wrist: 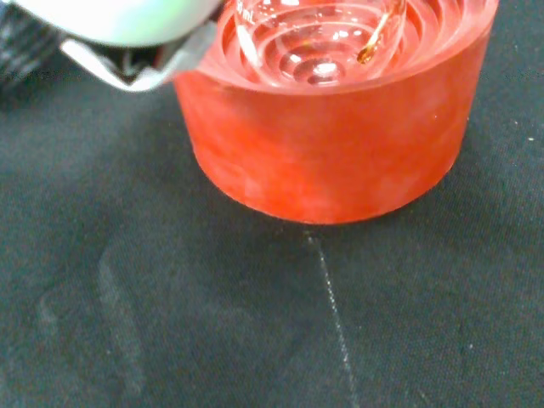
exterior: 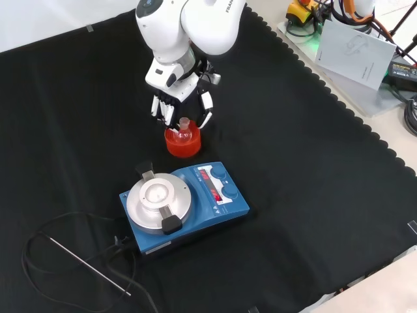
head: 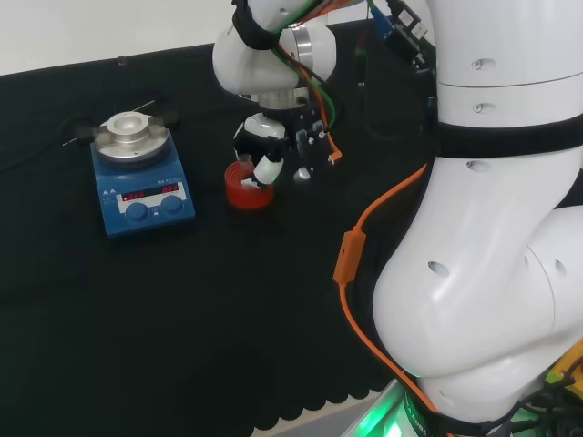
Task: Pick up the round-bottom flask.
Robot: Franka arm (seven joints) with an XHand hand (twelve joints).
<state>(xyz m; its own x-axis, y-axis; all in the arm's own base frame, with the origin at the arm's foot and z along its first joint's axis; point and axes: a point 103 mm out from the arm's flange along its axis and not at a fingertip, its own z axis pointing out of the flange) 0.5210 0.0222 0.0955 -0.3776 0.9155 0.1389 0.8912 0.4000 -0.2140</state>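
Note:
A clear round-bottom flask point(exterior: 184, 130) sits upright in a red ribbed ring stand point(exterior: 183, 145) near the middle of the black cloth. The hand point(exterior: 178, 96) hangs directly over it, its fingers point(exterior: 206, 107) pointing down on both sides of the flask's neck with gaps showing between them and the glass. In the head view the hand point(head: 263, 138) hovers over the red stand point(head: 248, 196), one white fingertip reaching down to its rim. The wrist view shows the stand point(wrist: 340, 144) close up with the flask's bulb point(wrist: 319, 38) resting in its ribbed hollow.
A blue magnetic stirrer with a round metal plate point(exterior: 189, 199) stands just in front of the stand in the front view, to its left in the head view point(head: 141, 187). A thin probe rod and black cable point(exterior: 85, 267) lie beside it. Papers and gear point(exterior: 355, 45) sit off the cloth.

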